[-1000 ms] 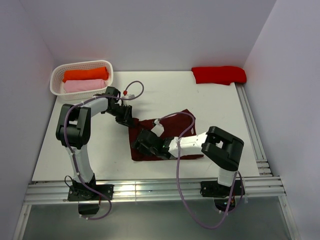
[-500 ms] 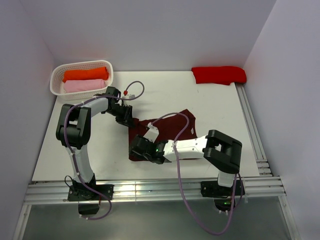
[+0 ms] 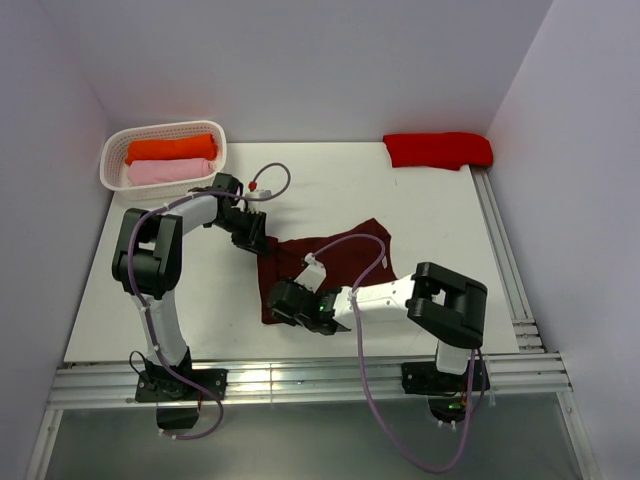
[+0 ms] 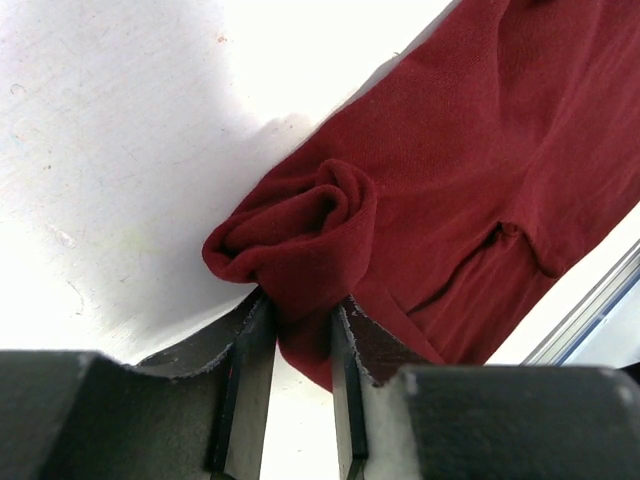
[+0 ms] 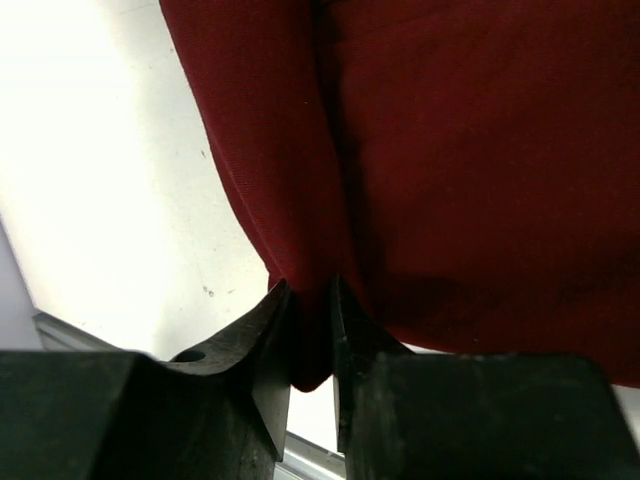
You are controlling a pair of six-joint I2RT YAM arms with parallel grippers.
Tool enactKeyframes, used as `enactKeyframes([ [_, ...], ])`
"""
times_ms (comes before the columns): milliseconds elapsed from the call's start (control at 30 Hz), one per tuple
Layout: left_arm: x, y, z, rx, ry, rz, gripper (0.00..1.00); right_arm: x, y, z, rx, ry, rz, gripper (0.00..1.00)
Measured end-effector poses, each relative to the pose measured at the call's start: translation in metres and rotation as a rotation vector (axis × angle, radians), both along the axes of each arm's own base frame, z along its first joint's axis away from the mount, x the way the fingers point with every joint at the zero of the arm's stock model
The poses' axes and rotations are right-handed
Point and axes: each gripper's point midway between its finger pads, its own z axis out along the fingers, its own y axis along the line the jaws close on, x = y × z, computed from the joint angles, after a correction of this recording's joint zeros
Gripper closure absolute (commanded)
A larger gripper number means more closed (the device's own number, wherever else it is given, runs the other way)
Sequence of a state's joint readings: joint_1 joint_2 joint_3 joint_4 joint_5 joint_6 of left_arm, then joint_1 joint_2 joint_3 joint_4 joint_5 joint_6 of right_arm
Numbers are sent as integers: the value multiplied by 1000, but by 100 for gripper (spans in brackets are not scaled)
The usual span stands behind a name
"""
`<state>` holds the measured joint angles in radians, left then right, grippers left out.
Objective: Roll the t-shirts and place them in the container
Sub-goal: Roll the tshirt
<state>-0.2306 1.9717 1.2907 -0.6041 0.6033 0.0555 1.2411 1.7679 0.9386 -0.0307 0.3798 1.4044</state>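
Maroon t-shirt, rumpled, one corner in a small tight roll.

— How much of the maroon shirt is hidden from above?
— Its near-left corner is covered by the right gripper, and its far-left corner by the left gripper.
— And in the wrist views?
— The cloth is cut off by the top and right edges in both. The ends of the pinched folds are lost between the jaws.
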Motion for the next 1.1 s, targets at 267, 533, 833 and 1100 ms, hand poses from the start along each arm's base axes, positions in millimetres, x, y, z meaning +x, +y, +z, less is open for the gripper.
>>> enactKeyframes([
  [267, 0, 2, 5, 4, -24, -12, 38, -5, -3, -7, 113, 25, -37, 85],
  [533, -4, 1, 27, -96, -57, -40, 30, -7, -1, -7, 275, 58, -85, 88],
  [833, -6, 15, 27, -266, -12, -24, 30, -10, 5, -8, 414, 99, -106, 89],
  [1100, -11, 3, 11, -370, 92, -6, 44, -13, 8, -10, 478, 117, -97, 85],
])
